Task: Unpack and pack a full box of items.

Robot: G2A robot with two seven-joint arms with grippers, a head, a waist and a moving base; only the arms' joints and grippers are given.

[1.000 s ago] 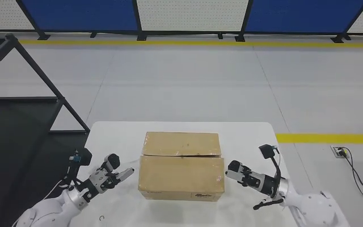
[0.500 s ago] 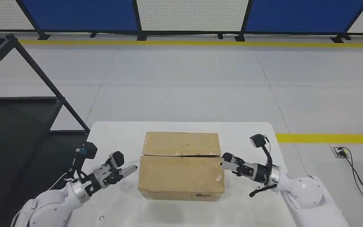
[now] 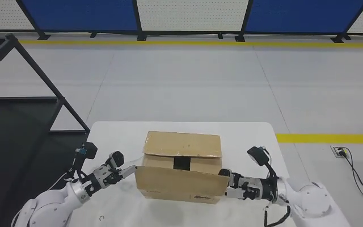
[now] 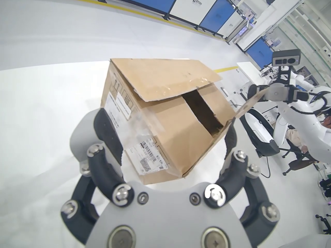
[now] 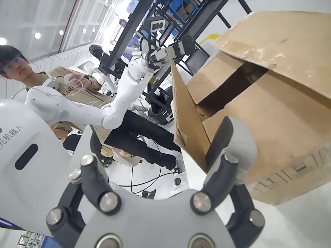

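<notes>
A brown cardboard box (image 3: 180, 175) stands in the middle of the white table (image 3: 113, 136). Its near top flap (image 3: 181, 179) is raised, and a dark gap (image 3: 181, 163) shows between the two flaps. My left gripper (image 3: 129, 168) is open at the flap's left end; in the left wrist view the left gripper (image 4: 168, 125) straddles the box corner (image 4: 165, 161). My right gripper (image 3: 222, 175) is open at the flap's right end. In the right wrist view the lifted flap (image 5: 186, 119) stands between the right gripper's (image 5: 160, 127) fingers. The box's contents are hidden.
A black metal rack (image 3: 34, 74) stands left of the table. A small ring (image 3: 101, 218) lies near the table's front left. Bare tabletop lies behind the box and on both sides. Blue partitions (image 3: 79, 14) line the far floor.
My right gripper has moved in on the box's near right corner. The near flap has come up from flat, opening a dark gap in the top.
</notes>
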